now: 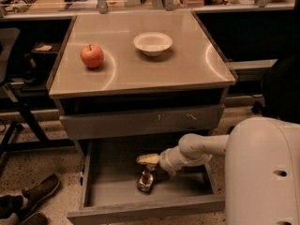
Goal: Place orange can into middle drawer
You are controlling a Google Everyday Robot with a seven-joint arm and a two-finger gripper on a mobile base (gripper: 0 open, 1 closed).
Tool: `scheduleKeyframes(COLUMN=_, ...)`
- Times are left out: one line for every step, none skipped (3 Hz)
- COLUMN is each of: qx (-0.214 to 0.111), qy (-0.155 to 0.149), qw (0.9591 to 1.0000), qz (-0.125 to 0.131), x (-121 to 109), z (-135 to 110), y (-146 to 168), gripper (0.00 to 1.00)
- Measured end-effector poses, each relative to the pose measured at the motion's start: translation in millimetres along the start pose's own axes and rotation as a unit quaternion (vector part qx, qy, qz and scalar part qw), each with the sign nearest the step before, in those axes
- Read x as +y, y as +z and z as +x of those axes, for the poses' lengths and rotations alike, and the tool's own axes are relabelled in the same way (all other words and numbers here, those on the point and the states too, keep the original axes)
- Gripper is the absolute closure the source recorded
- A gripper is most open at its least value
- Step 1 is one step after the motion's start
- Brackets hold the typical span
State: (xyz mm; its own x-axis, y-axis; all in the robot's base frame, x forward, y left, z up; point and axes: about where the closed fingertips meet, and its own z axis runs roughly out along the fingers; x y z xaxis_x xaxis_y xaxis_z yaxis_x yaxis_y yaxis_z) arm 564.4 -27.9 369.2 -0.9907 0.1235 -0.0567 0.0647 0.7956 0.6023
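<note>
Orange can point(146, 182) is down in the middle drawer point(111, 183), gripper point(148, 169) at its top, clamped or not can't tell; release and retract left.

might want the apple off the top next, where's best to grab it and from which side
Probably best to grip the apple across its round middle, coming down from above: it sits upright on the cabinet top with the bowl well apart. The gripper is low in the middle drawer, at the orange can.
</note>
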Motion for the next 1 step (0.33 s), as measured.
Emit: scheduleKeyframes(qx=0.000, qy=0.000, qw=1.0000, qz=0.000, x=0.0, z=0.0, y=0.0, gripper=0.00)
